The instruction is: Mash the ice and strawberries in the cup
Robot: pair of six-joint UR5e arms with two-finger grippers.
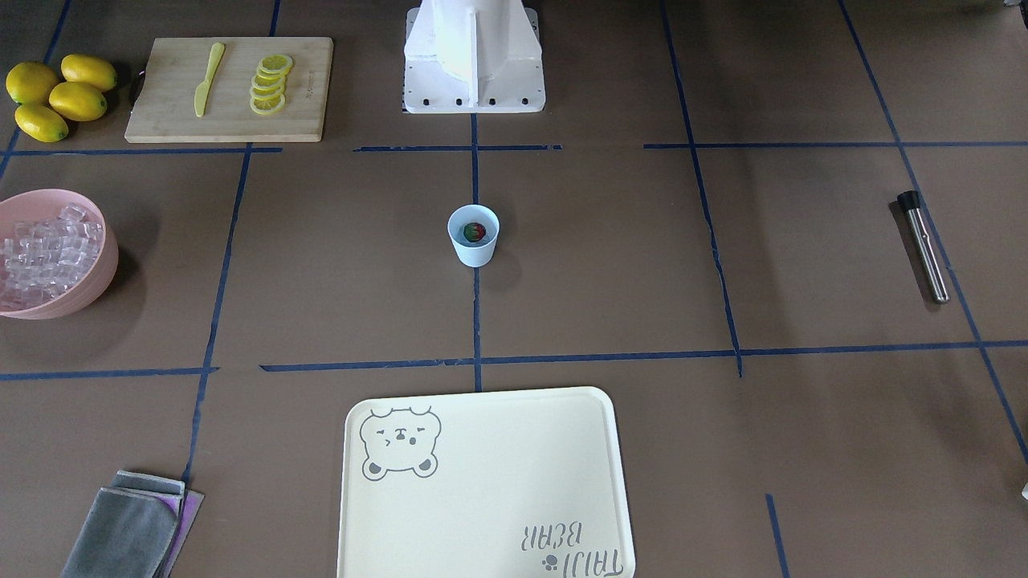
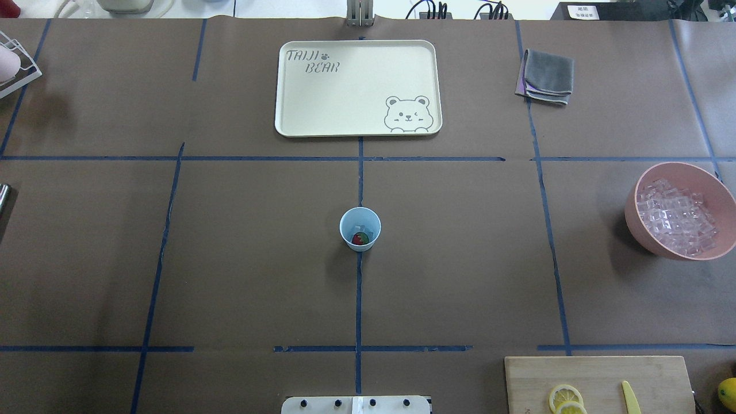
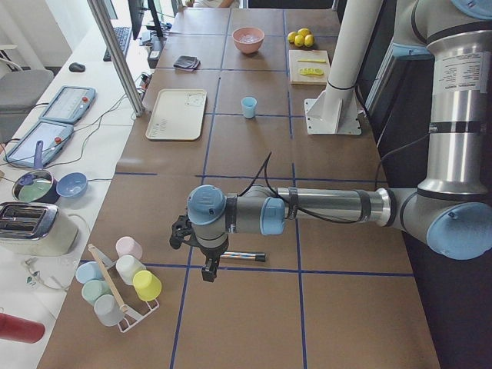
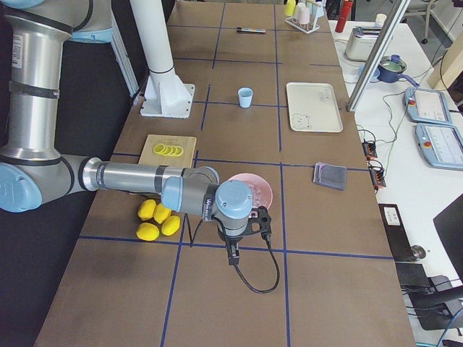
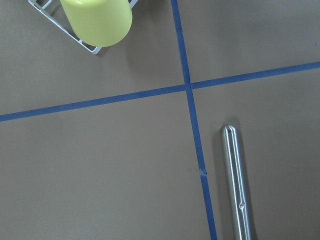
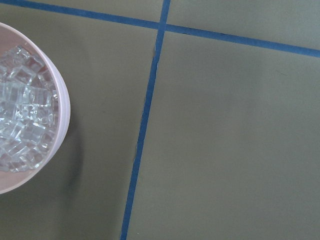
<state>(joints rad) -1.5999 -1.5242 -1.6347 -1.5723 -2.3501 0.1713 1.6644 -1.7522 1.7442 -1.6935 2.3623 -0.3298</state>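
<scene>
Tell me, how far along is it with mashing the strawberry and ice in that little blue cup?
Loading looks done: the strawberry sits in the cup, seemingly with a few ice cubes beside it. Nothing is in hand: the metal muddler lies on the table, with the left gripper hanging close by it. Left to do: pick the muddler up and mash; the strawberry looks whole.
</scene>
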